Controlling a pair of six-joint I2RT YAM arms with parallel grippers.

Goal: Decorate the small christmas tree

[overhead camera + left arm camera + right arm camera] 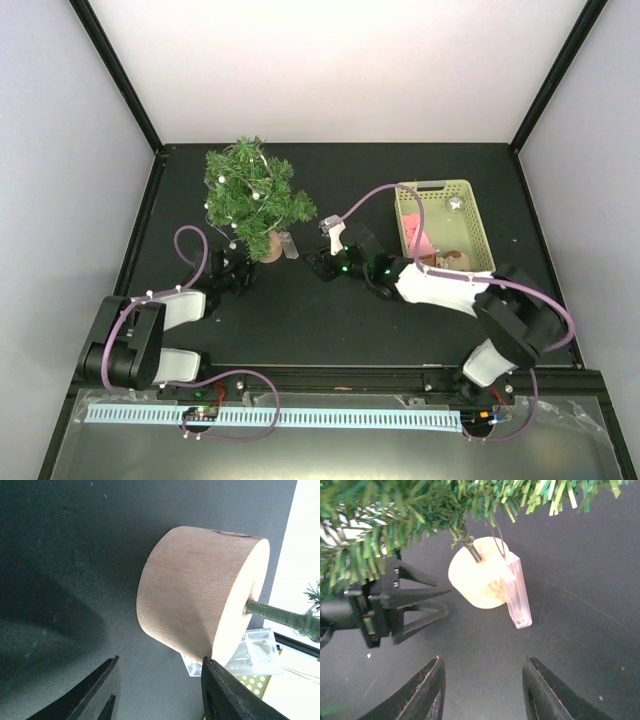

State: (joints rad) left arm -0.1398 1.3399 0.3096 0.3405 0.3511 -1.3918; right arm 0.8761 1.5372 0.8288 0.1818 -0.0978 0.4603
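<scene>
- One small christmas tree [250,195], one basket [432,186], two pincers in play.
- The small christmas tree stands upright, rear-left on the tabletop [330,320]: trunk vertical, tip up.
- Left pincer [160,665] and right pincer [484,662] are both released, empty.

Overhead view looks down from behind — wrist views close, share tree base [200,595] [470,585].

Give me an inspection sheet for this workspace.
Surface: black table, no spills seen.
Job's things: small christmas tree upright on wood disc base, light string wound on it.
Clutter: clear plastic box beside the base; pale green basket holding a silver ball and pink item.
Grippers: left gripper and right gripper open, empty, facing the base.
Cables: purple cables looped along both arms.
Surroundings: white walls, black frame posts.
</scene>
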